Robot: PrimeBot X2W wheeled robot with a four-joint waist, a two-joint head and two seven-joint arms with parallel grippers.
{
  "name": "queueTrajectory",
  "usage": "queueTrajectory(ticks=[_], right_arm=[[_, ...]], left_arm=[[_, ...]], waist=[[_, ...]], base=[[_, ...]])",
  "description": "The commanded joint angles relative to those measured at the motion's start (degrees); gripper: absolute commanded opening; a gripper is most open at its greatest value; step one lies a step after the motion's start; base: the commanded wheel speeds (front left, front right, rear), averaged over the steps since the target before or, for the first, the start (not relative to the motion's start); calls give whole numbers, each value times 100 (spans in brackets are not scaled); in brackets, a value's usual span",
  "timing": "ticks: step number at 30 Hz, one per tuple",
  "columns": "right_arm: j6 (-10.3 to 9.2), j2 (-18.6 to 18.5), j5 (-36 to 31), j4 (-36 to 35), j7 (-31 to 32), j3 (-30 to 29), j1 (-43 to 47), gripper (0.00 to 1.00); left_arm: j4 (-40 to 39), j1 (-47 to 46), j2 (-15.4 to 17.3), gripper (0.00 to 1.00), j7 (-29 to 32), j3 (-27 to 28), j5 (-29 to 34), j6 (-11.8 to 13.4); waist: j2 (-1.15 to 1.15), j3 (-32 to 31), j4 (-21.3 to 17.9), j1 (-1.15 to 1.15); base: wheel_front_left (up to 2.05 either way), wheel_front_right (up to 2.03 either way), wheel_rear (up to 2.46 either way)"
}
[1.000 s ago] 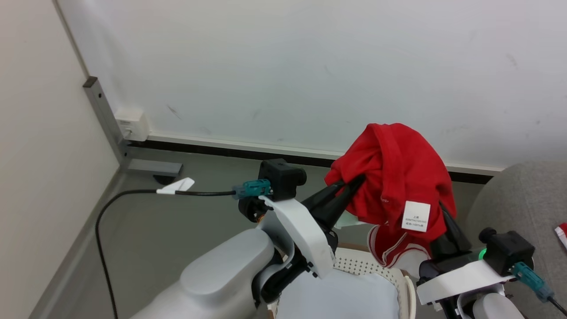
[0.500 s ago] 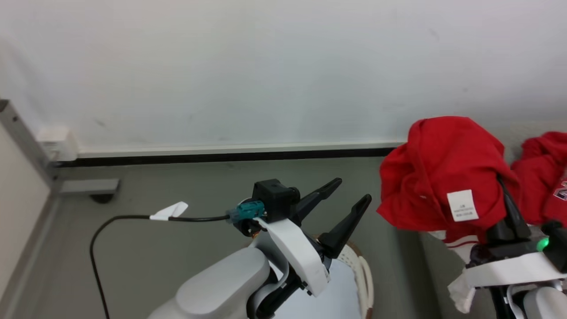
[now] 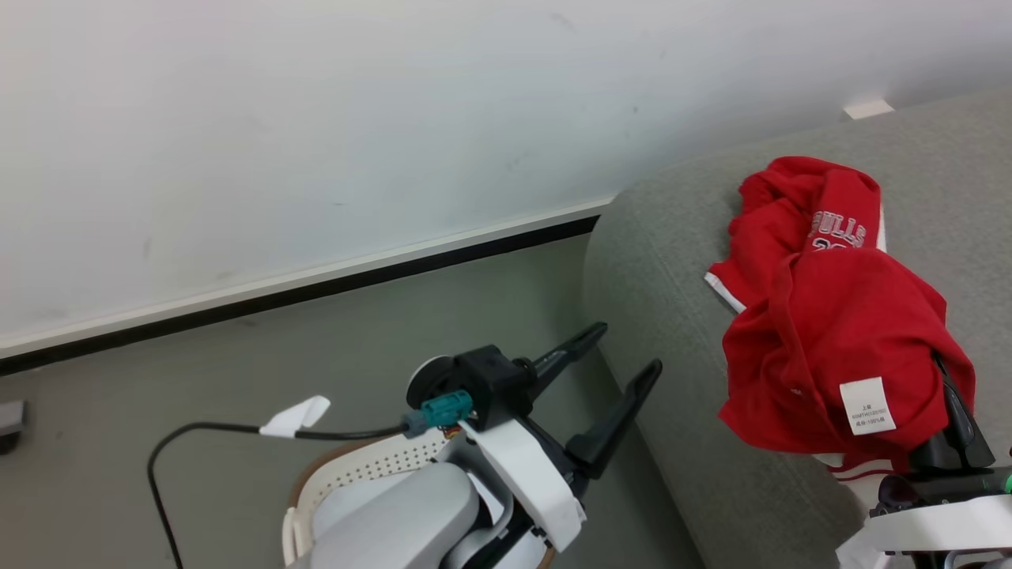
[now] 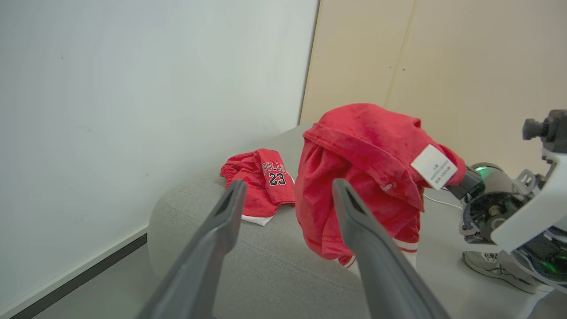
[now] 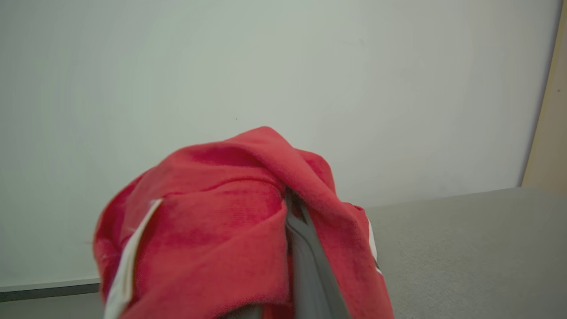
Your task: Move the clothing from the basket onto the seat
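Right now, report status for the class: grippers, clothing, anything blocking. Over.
Left gripper open, empty. Right gripper shut on red garment above the seat. Second garment lies on seat. Path looks clear.

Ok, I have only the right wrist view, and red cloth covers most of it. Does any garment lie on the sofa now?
Observer: Yes. A second red garment, lettered BULLS 23, lies on the sofa near its rounded end.
Operator: And the left gripper, does it carry something?
Observer: No. The left gripper is open and empty, above the floor beside the sofa.
Operator: How does my cloth hang?
Observer: The held garment drapes down over the sofa with a white label showing on its outside. I cannot tell whether it touches the sofa.
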Motion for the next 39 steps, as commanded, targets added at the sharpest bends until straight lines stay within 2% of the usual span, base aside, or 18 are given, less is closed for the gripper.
queueTrajectory(ticks=[1,10,18,26,34,36,39], right_arm=[[-15,2,25,-49,-1,-27,80,0],[-15,-45,10,-128,-1,-92,137,0],[-15,-231,62,-197,-1,-192,-224,0],[-15,-849,263,-42,83,-516,-1286,0],[-14,-1567,351,542,463,-1654,-2204,0],[-15,-1890,425,805,603,-1946,-2371,0],[-15,-2177,410,1233,780,-2216,-2606,0]], left_arm=[[-50,114,-18,100,0,33,204,-25],[-15,437,-220,100,-1,218,618,-185],[37,381,-271,100,-1,298,800,-330],[-90,50,-23,100,77,299,899,-407],[-458,-281,392,100,236,331,990,-456],[-571,-366,531,100,271,384,1009,-452],[-696,-464,737,100,319,460,1051,-420]], waist=[[0,41,-159,0],[0,86,-267,0],[0,339,-56,0],[0,1227,312,0],[0,2235,838,0],[0,2474,983,0],[0,2802,1130,0]], base=[[0,0,0],[0,0,0],[0,0,0],[0,0,0],[0,0,0],[0,0,0],[0,0,0]])
